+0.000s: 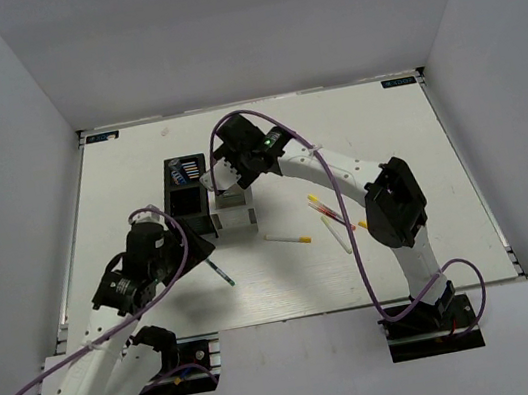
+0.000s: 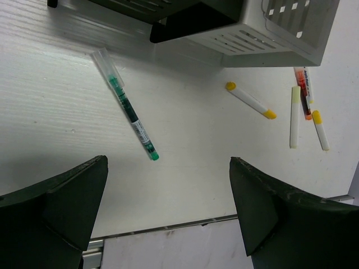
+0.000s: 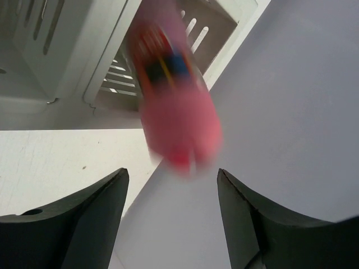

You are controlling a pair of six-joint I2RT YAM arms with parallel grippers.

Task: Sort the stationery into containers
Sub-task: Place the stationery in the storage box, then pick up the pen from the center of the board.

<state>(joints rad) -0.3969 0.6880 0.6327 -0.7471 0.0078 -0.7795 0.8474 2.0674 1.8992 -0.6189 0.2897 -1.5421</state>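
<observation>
The black organiser box (image 1: 186, 198) and the white one (image 1: 235, 217) stand joined at mid-table. A blue-and-white tube (image 1: 181, 170) lies in the black box's far part. My right gripper (image 1: 224, 176) hangs over the boxes, open. In its wrist view a blurred pink marker (image 3: 174, 106) is loose just beyond the open gripper (image 3: 171, 213), above the white box (image 3: 112, 61). My left gripper (image 2: 168, 213) is open and empty above the table. The green pen (image 2: 130, 111) lies ahead of it and shows in the top view (image 1: 222, 270).
White yellow-tipped sticks (image 2: 250, 101) (image 2: 295, 116) (image 2: 320, 130) and a red pen (image 2: 303, 92) lie on the table right of the boxes. One stick (image 1: 288, 239) lies just right of the white box. The table's front edge (image 2: 168, 225) is under my left gripper.
</observation>
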